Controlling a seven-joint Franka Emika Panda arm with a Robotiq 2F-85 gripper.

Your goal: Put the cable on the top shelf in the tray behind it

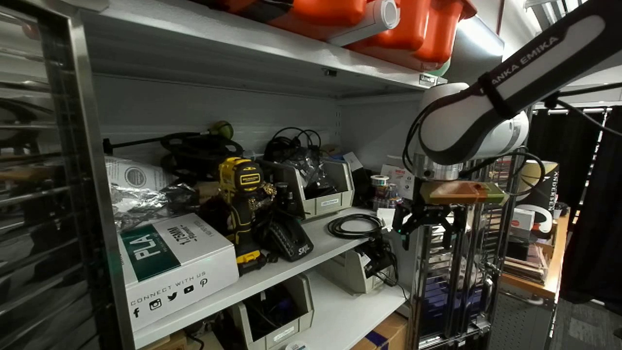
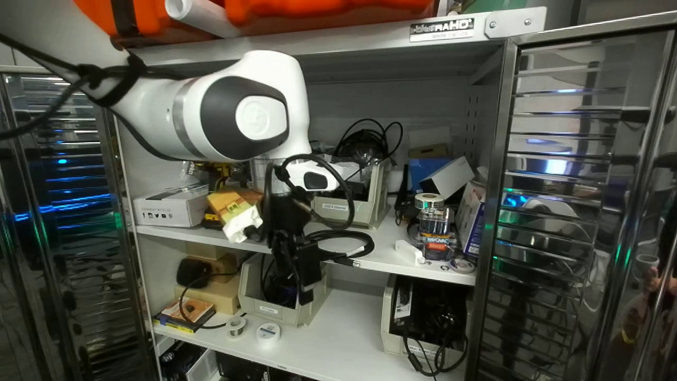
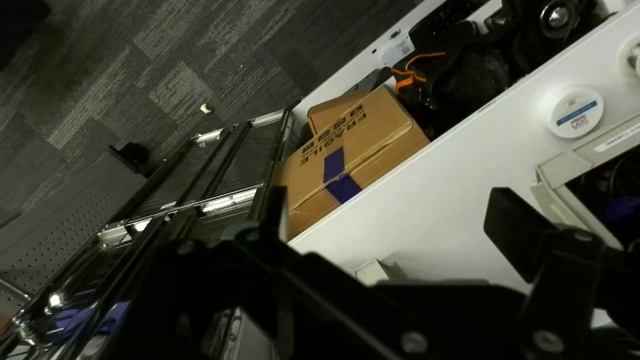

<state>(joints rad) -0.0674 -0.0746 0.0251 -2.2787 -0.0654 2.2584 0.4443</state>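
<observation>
The black cable (image 1: pixel 334 227) lies coiled near the front edge of the shelf below the orange bins, and its coil also shows in an exterior view (image 2: pixel 370 242) partly behind the gripper. The tray is a grey open-front bin (image 1: pixel 320 205) with a label, standing behind the cable and holding black cables and clear bags; it shows in both exterior views (image 2: pixel 342 210). My gripper (image 1: pixel 427 238) is open with nothing between its fingers, in front of the shelf and apart from the cable. In the wrist view its spread fingers (image 3: pixel 392 215) point down over the lower shelf; cable and tray are out of view there.
A yellow drill (image 1: pixel 240 204) and a white PLA box (image 1: pixel 180 253) share the cable's shelf. Battery packs (image 2: pixel 436 238) and a small white block (image 2: pixel 408 251) stand on its other side. More bins (image 2: pixel 280 309) stand on the lower shelf (image 2: pixel 338 338). Metal doors (image 2: pixel 571 211) flank the cabinet.
</observation>
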